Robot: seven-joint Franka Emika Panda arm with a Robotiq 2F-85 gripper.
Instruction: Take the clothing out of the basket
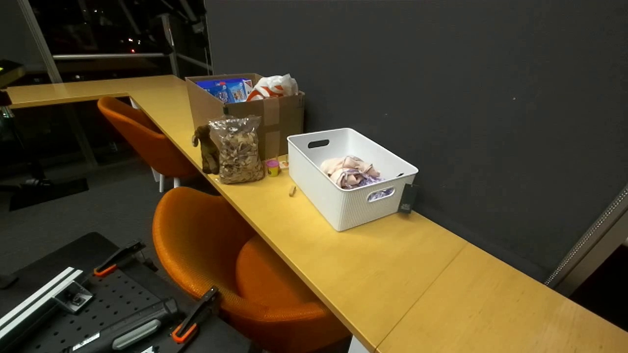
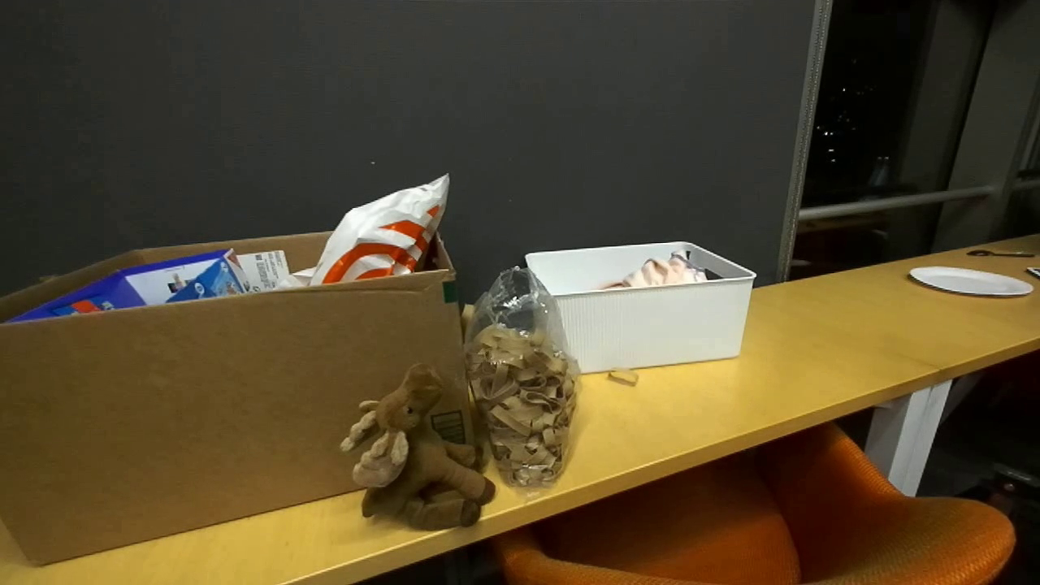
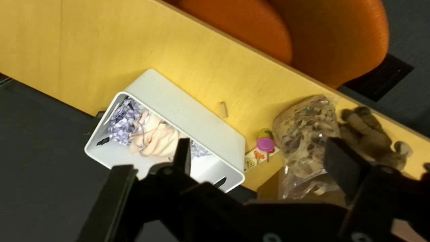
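clothing (image 1: 347, 171) lies bunched in the white basket (image 1: 314, 184), pincer (image 3: 259, 153) spread wide

the basket stands upright on the yellow wooden tabletop (image 1: 392, 274), near the dark panel (image 1: 417, 73) behind. cloth shows inside it in both exterior views; seen from the wrist view, the heap is a cream-pink piece (image 3: 161, 136) among purple-and-white patterned fabric (image 3: 122, 124), all within the basket's rim. some of the purple also shows through a handle slot (image 1: 381, 195) in an exterior view, and a dark tag (image 1: 407, 198) sits at the corner beside it.

the pincer's two fingers (image 3: 183, 154) are far apart in the wrist view, with the tabletop seen between them. from that angle one finger covers part of the basket.

just beside the basket's long side, apart from it, lies a small tan piece (image 3: 223, 109). near one end of the basket stand a pink-lidded yellow tub (image 3: 265, 143) and, next to it, a clear bag of brown strips (image 2: 524, 406). a brown plush animal (image 2: 426, 463) sits beside the bag. the large cardboard box (image 2: 227, 406) by them holds blue packaging (image 1: 223, 89) and a white bag with orange markings (image 2: 382, 236). an orange chair (image 1: 196, 245) stands at the tabletop's edge; a white plate (image 2: 971, 281) lies farther along.
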